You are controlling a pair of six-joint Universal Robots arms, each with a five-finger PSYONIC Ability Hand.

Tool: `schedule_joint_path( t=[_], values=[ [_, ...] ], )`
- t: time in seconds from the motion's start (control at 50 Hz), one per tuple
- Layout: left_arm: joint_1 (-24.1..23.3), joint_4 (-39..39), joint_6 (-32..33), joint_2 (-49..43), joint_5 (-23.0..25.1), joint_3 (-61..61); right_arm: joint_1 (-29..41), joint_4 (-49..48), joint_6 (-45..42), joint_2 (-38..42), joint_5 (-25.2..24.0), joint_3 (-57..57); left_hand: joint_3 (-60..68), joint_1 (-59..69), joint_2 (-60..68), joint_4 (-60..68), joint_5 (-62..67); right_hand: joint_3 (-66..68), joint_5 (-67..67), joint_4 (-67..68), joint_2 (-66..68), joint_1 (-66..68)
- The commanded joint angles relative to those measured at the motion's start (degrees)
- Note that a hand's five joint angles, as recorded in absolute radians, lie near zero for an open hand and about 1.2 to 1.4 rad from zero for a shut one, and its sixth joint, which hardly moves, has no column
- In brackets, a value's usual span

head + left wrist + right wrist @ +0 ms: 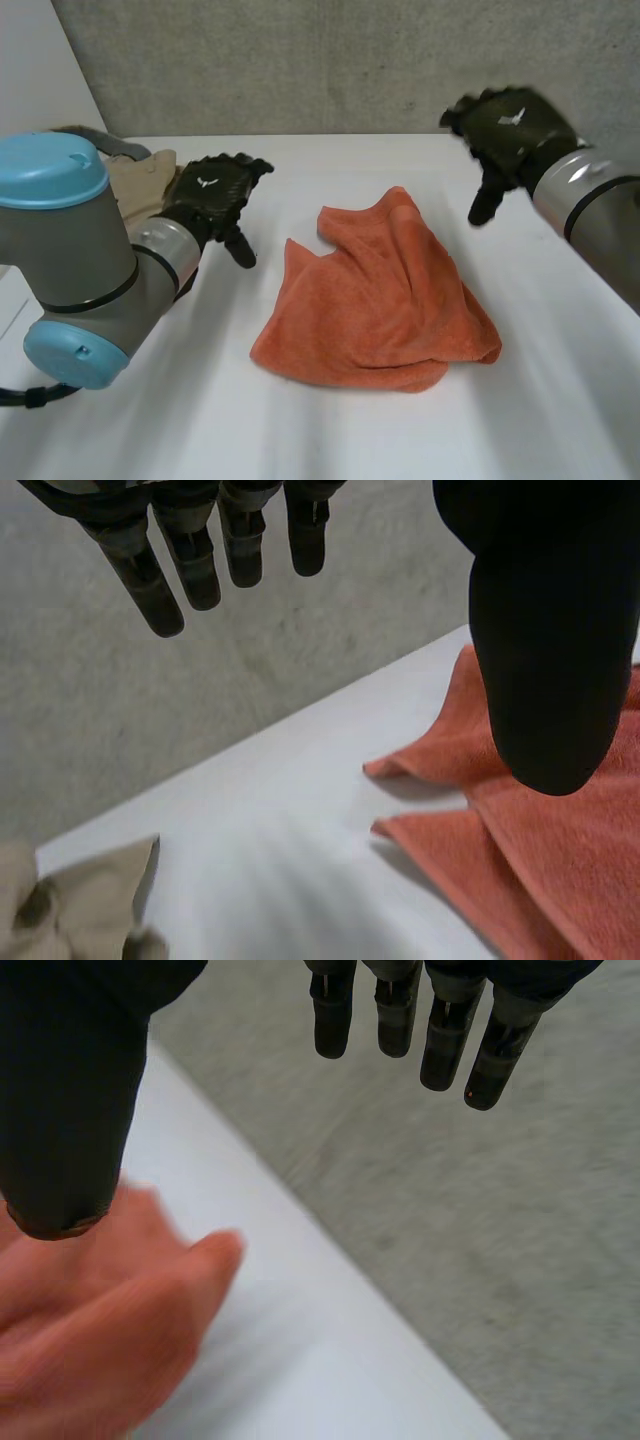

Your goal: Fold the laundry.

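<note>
Left hand (210,195), black: I read its fingers as straight, thumb set apart, holding nothing. Right hand (508,125), black: likewise spread and empty, out toward the far edge. White table (300,430). Orange terry towel (380,300), rumpled: lies mid-table between my two hands, touching neither; long axis runs far to near, with a peaked corner pointing at the far edge and its broad end toward the robot. Crumpled beige cloth (135,185): just beside the left hand, on its outer side.

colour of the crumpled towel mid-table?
Orange terry-cloth towel, plain, no pattern; clearest in the head view.
</note>
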Motion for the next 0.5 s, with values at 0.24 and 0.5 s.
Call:
schedule_joint_path(
  t=[0.24,0.5],
  values=[
    [-10.64,-8.16,-4.69,-2.89,-2.23,-4.42,-0.32,4.33,-22.51,7.61,-3.65,8.0,1.49,2.62,1.91,1.98,0.56,-2.38,-3.85,-3.54,-2.85,-1.33],
    [-16.72,-7.37,-4.87,-8.95,-9.34,-4.96,-0.67,5.11,-28.05,7.35,-6.2,14.32,1.49,2.61,1.91,1.98,0.56,-2.38,-3.85,-3.54,-2.85,-1.33]
  ],
)
